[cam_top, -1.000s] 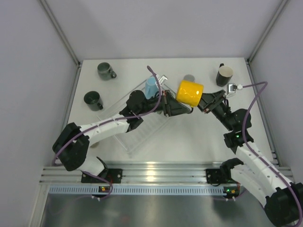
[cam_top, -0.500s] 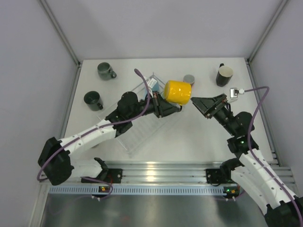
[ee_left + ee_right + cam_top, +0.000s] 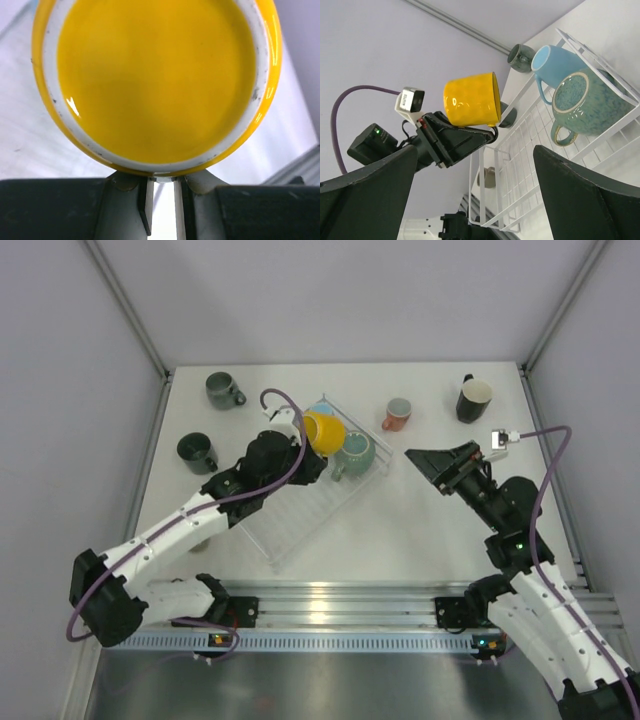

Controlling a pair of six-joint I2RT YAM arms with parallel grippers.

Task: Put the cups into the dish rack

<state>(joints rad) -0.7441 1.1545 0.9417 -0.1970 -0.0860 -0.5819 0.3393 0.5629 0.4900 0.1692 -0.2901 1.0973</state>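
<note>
While the yellow mug (image 3: 323, 431) hangs over the dish rack (image 3: 300, 510), upper centre of the top view, it is best lowered slowly into free slots, clear of the teal-green mug (image 3: 354, 453). Glaze glossy yellow, foot ring bare and pale. Left pincer (image 3: 161, 182) nipped onto its handle. Right pincer (image 3: 428, 468) spread wide, empty.
</note>
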